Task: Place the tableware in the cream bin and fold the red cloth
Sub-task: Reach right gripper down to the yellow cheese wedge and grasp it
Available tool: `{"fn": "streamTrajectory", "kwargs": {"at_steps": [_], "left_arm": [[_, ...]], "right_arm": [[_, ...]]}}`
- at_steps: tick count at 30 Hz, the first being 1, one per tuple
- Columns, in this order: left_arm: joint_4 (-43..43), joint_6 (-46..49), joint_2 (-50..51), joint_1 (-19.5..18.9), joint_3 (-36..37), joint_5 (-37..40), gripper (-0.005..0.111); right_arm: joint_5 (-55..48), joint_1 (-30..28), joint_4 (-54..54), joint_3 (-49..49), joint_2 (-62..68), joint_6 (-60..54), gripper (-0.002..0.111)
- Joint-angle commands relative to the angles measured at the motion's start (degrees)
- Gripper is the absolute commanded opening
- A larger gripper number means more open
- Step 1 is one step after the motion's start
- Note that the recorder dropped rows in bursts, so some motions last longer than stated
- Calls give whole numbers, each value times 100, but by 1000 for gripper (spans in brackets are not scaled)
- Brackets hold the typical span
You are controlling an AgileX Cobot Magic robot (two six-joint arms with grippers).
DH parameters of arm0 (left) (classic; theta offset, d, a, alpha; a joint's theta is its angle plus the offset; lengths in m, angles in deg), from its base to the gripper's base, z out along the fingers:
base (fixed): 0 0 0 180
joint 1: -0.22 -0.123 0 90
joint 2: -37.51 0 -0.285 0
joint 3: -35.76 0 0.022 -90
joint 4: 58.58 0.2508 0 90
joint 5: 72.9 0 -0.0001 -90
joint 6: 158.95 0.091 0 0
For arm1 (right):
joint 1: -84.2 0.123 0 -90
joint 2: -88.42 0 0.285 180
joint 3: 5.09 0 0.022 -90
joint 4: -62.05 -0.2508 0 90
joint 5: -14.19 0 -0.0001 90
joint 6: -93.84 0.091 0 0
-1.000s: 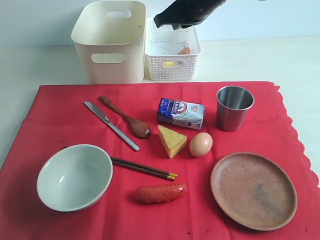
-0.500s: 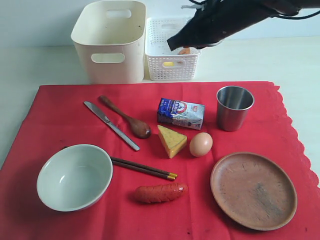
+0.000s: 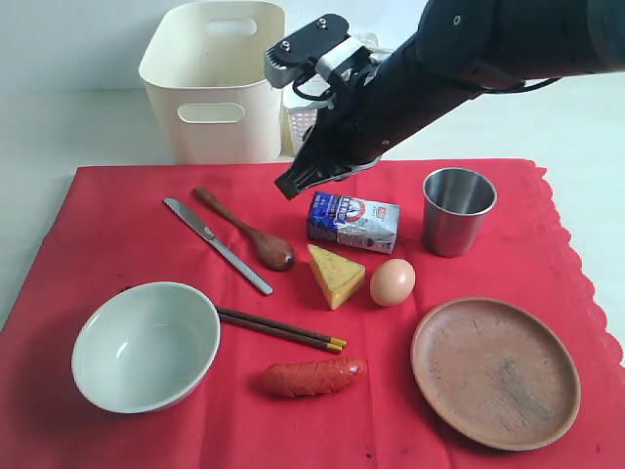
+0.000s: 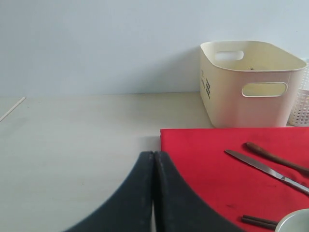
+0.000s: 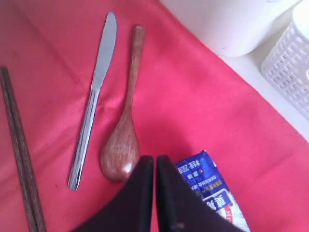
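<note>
The red cloth (image 3: pixel 117 215) covers the table front. On it lie a pale bowl (image 3: pixel 145 344), brown chopsticks (image 3: pixel 278 328), a metal knife (image 3: pixel 217 244), a wooden spoon (image 3: pixel 249 233), a steel cup (image 3: pixel 457 210) and a wooden plate (image 3: pixel 495 371). The cream bin (image 3: pixel 217 83) stands behind the cloth at the back left. My right gripper (image 3: pixel 291 186) hangs shut and empty above the cloth, its tips (image 5: pixel 154 159) between the spoon's bowl (image 5: pixel 118 152) and the milk carton (image 5: pixel 212 188). My left gripper (image 4: pixel 153 153) is shut, empty, by the cloth's left edge (image 4: pixel 164 145).
Food sits among the tableware: a milk carton (image 3: pixel 354 221), a cheese wedge (image 3: pixel 335 275), an egg (image 3: pixel 393 281) and a sausage (image 3: pixel 312 375). A white lattice basket (image 3: pixel 299 132) stands right of the cream bin, mostly hidden behind my right arm.
My right arm has swung down from above the white basket to just over the cloth, between spoon and milk carton. Nothing on the cloth has moved.
</note>
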Motion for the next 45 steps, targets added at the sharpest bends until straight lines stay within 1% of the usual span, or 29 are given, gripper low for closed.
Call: {"fn": "streamTrajectory", "kwargs": {"at_steps": [1, 3, 4, 5, 7, 10, 27, 30, 34, 36, 39, 42, 45], "left_arm": [[8, -21, -36, -14, -14, -7, 0], [8, -21, -36, -14, -14, -7, 0], [8, -21, -36, -14, -14, -7, 0], [8, -21, -36, -14, -14, -7, 0], [8, -21, -36, -14, -14, -7, 0], [8, -21, -36, -14, -14, -7, 0], [8, -21, -36, -14, -14, -7, 0], [8, -21, -36, -14, -14, -7, 0], [8, -21, -36, -14, -14, -7, 0], [8, -21, -36, -14, -14, -7, 0], [8, -21, -36, -14, -14, -7, 0], [8, -21, -36, -14, -14, -7, 0], [8, -21, -36, -14, -14, -7, 0]], "right_arm": [[-82, 12, 114, -18, 7, 109, 18], [-97, 12, 231, -18, 31, 109, 32], [-129, 12, 502, -18, 79, 109, 40], [-177, 12, 644, -18, 101, 109, 44], [-251, 12, 910, -18, 112, 109, 58], [-406, 12, 910, -18, 112, 82, 64], [-1807, 25, 780, -18, 100, -166, 64], [-1979, 183, 780, -18, 100, -170, 64], [-1981, 549, 808, -18, 100, -170, 64], [-1939, 665, 865, -18, 100, -8, 64], [-1771, 678, 999, -18, 100, 332, 64], [-1623, 678, 1446, -18, 100, 1057, 64], [-1611, 678, 1542, -18, 155, 1251, 64]]}}
